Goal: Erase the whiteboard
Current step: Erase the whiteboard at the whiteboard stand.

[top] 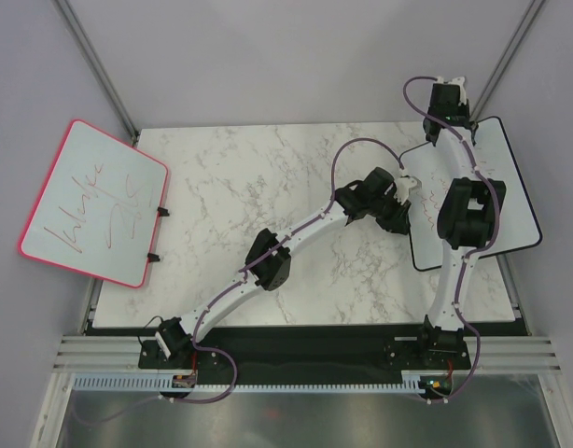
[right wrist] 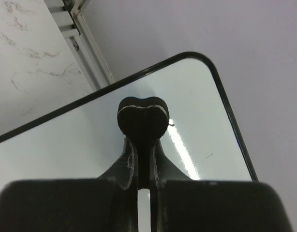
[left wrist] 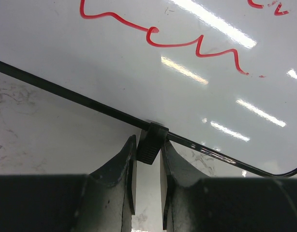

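Marbled white stone-look covers the desk (top: pixel 268 187), and the whiteboard (top: pixel 515 201) lies flat at its right side, partly overhanging the edge. Its face is glossy, with rounded corners and a thin black frame. Our left fingers (left wrist: pixel 124 164) pinch a small ribbed black tab (left wrist: pixel 149 145) on that frame, which we judge steadies the board; red handwriting (left wrist: pixel 149 36) loops just beyond. Our right fingers (right wrist: pixel 130 162) are nearly closed on a dark heart-shaped pad (right wrist: pixel 142 118), likely the eraser, over a bare corner; whether it touches we cannot tell. We judge the wiping has not yet reached the writing. Next, the pad must travel to those strokes, pressed flat.
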You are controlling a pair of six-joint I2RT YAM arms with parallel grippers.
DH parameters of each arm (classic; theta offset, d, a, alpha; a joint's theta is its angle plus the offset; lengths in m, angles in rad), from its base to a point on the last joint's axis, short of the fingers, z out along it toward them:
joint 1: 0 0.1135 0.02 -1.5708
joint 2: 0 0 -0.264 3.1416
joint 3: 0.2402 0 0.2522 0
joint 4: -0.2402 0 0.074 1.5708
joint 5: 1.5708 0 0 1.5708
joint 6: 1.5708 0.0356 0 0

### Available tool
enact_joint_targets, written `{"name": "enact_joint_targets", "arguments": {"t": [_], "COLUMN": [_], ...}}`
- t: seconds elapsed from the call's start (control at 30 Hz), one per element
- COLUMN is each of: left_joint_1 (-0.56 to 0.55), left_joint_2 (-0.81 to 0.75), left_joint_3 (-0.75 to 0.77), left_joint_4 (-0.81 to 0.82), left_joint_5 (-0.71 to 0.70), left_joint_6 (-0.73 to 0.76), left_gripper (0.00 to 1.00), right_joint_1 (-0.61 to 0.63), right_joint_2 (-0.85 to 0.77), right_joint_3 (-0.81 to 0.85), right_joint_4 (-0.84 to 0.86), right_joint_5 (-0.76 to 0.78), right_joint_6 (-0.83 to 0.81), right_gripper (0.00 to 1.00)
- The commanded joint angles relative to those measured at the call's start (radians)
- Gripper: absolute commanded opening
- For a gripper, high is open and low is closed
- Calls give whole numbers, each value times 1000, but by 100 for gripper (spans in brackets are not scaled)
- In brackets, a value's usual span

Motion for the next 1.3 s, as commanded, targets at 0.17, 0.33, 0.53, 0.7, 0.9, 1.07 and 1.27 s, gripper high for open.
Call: {"name": "enact_joint_targets", "arguments": {"t": [0.17,0.33,0.53,0.7,0.9,1.07,1.27], "left_joint_1": [17,13,14,13,11,13,13], "left_joint_2": [34,32,31,31,32,32,32], "left_joint_3": [29,26,26,26,26,26,28], "left_joint_4": [-64,-64,-64,-64,-64,-64,-64], "left_joint_5": [-39,-46,-48,-50,-48,-50,-50], "left_joint_6": [-95,-92,-89,-89,-89,-89,-91], "left_gripper": [2,2,2,2,2,2,2], "right_joint_1": [0,55,81,16,-64,-60,-66], "right_joint_2": [-118,-158,-251,-259,-270,-291,-470], "right_joint_3": [-163,-328,-476,-410,-350,-370,-554], "right_joint_4": [-142,-173,-78,-75,-102,-156,-73], "right_joint_5": [-187,-196,-143,-6,19,31,103], "right_joint_6": [62,61,81,68,65,133,170], "right_gripper": [0,0,0,0,0,0,0]}}
